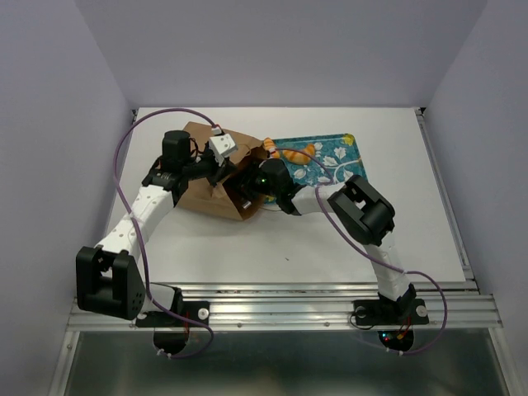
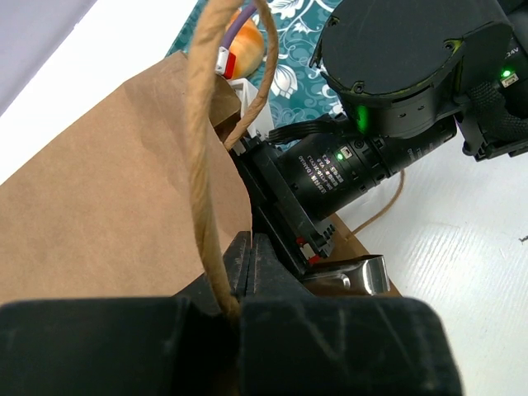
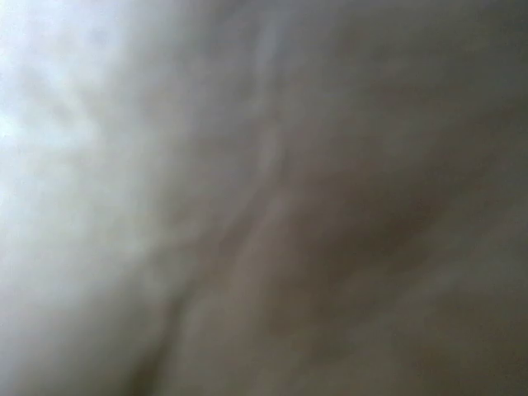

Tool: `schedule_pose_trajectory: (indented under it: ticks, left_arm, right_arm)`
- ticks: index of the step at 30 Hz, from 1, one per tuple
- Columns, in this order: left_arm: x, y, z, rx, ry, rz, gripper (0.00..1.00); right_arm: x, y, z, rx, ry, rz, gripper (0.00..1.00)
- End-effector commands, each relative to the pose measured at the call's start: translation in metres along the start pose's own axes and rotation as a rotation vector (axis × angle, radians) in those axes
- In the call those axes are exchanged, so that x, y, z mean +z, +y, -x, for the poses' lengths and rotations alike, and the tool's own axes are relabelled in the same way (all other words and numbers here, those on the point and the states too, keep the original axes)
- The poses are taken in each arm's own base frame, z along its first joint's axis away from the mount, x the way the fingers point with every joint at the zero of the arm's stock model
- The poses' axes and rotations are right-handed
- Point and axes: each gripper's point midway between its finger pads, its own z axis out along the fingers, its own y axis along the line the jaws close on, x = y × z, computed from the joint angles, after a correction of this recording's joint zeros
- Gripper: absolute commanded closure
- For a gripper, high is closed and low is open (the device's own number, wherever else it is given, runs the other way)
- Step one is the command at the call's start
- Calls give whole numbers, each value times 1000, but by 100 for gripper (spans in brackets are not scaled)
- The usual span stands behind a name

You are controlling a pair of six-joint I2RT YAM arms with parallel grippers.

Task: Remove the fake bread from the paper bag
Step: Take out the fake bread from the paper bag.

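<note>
The brown paper bag [image 1: 200, 196] lies on its side left of centre, its mouth facing right. My left gripper [image 1: 224, 175] is shut on the bag's upper rim by a string handle [image 2: 202, 148], as the left wrist view [image 2: 250, 257] shows. My right arm's wrist [image 1: 269, 176] reaches into the bag's mouth, and its fingers are hidden inside. The right wrist view is only a brown-grey blur. One golden-orange pastry [image 1: 294, 153] lies on the teal floral tray [image 1: 340, 158]. A round orange piece [image 2: 247, 48] shows behind the bag's rim.
The teal tray sits right of the bag at the back of the table. The right arm's elbow [image 1: 363, 210] stands over the table's middle right. Purple cables loop over both arms. White walls close in at the back and both sides.
</note>
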Motion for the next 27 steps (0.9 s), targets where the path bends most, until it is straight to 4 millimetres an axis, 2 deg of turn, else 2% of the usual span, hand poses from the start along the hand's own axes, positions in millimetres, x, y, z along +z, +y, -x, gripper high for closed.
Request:
schedule_pose_trajectory:
  ticks: [1, 4, 5, 6, 7, 10, 11, 12, 14, 15, 16, 19, 27]
  left_arm:
    - [-9, -14, 43, 98, -134, -45, 100]
    - [-12, -11, 42, 97, -126, -11, 100]
    - [-13, -9, 41, 94, -121, 2, 100]
    - [-14, -6, 39, 95, -114, 28, 100]
    - [-15, -5, 38, 96, -113, 38, 100]
    - [-16, 1, 37, 82, -113, 68, 100]
    - [-16, 2, 36, 76, -112, 74, 100]
    - [-16, 3, 36, 71, -109, 74, 100]
    - [-15, 7, 34, 56, -104, 84, 100]
    - [-15, 10, 36, 52, -106, 89, 100]
    - [-14, 11, 34, 47, -103, 87, 100]
    - [-10, 19, 34, 21, -107, 95, 100]
    - [-13, 50, 52, -51, -170, 205, 100]
  right_arm:
    - [-6, 28, -4, -42, 0, 91, 77]
    - [-12, 24, -1, -67, -25, 74, 84]
    - [-17, 32, 2, -81, -40, 85, 86]
    - [-20, 27, 3, -96, -57, 69, 89]
    - [-23, 33, 11, -106, -76, 79, 91]
    - [-36, 40, 16, -135, -112, 80, 99]
    - [-41, 36, 20, -155, -124, 74, 99]
    - [-47, 45, 21, -170, -133, 87, 99]
    - [-56, 41, 25, -191, -141, 81, 99]
    - [-61, 48, 24, -200, -142, 94, 100]
    - [-65, 46, 29, -201, -149, 90, 99]
    - [-74, 49, 27, -225, -147, 99, 99]
    - [-90, 50, 25, -255, -146, 102, 99]
